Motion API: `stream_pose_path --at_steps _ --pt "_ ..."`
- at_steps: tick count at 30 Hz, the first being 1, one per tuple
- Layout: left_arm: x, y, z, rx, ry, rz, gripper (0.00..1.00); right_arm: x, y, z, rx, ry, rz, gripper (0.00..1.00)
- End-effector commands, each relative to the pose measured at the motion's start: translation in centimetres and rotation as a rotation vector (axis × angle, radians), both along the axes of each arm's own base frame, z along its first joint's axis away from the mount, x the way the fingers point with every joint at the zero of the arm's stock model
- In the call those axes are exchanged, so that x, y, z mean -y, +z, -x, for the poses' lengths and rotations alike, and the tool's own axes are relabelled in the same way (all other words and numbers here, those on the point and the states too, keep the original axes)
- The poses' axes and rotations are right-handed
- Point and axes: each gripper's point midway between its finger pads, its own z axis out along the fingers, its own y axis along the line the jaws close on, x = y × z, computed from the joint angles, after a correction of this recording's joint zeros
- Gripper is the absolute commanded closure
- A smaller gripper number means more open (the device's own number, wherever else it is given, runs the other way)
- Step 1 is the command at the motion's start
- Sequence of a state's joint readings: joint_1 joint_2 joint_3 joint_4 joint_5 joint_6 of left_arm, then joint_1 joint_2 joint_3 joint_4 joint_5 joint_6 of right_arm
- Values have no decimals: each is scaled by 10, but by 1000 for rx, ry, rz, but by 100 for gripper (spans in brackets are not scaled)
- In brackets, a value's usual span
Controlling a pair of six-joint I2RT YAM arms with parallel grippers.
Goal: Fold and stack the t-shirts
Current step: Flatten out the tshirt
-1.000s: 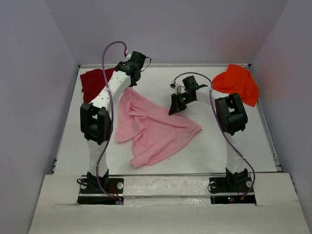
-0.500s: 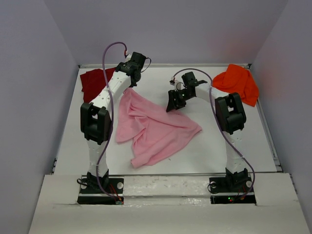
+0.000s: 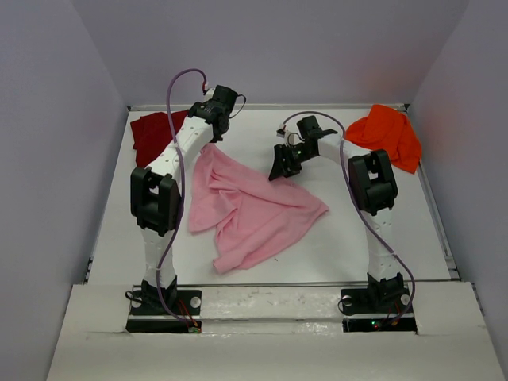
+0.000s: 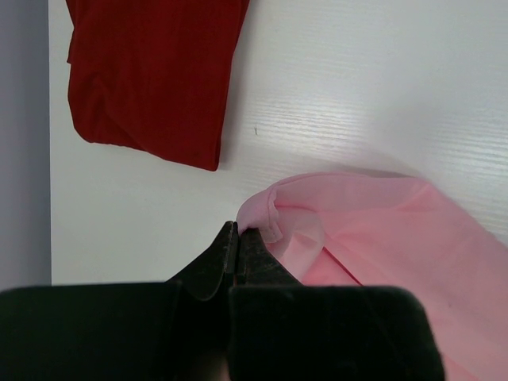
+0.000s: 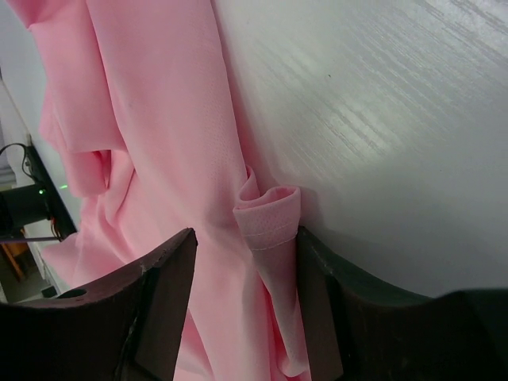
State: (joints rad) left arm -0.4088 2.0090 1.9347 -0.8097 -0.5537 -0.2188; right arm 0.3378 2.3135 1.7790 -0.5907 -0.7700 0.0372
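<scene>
The light pink t-shirt (image 3: 246,210) lies crumpled in the middle of the table. Its far left corner (image 4: 266,214) is pinched in my left gripper (image 4: 238,232), which is shut on it. In the top view that gripper (image 3: 211,141) sits at the shirt's top edge. My right gripper (image 5: 242,258) stands open over the shirt's far right edge (image 3: 279,171), with a rolled hem (image 5: 270,218) loose between its fingers (image 5: 171,274). The dark red t-shirt (image 3: 151,135) lies folded at the far left. The bright orange t-shirt (image 3: 389,136) lies bunched at the far right.
The white table (image 3: 341,238) has a raised rim along its back and sides, with grey walls close around it. Both arm bases stand at the near edge.
My right gripper has opened and let go of the pink shirt's edge, shifting a little left. The left gripper has kept its hold and not moved.
</scene>
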Motion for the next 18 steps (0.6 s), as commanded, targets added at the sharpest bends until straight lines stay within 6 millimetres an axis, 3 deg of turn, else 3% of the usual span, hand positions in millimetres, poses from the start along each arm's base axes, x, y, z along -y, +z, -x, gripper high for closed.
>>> stream_pose_path --at_steps 1,8,10,12,13,15,18 --pt "-7 31 8 68 12 5 98 8 -21 -7 -29 -26 46 43" --pt "-7 29 9 65 12 4 98 15 -17 -20 -23 -44 37 44" --pt "-6 28 8 65 11 5 98 16 -19 -20 -25 -45 44 59" --pt "-6 29 7 66 9 7 98 20 -20 -21 -30 -53 42 67" --pt "-6 28 7 64 9 6 98 20 -21 -22 -30 -55 45 82" --pt "-7 29 7 64 9 5 98 20 -23 -21 -38 -56 45 94" --pt "-6 27 7 61 7 5 98 20 -23 -20 -44 -58 48 97"
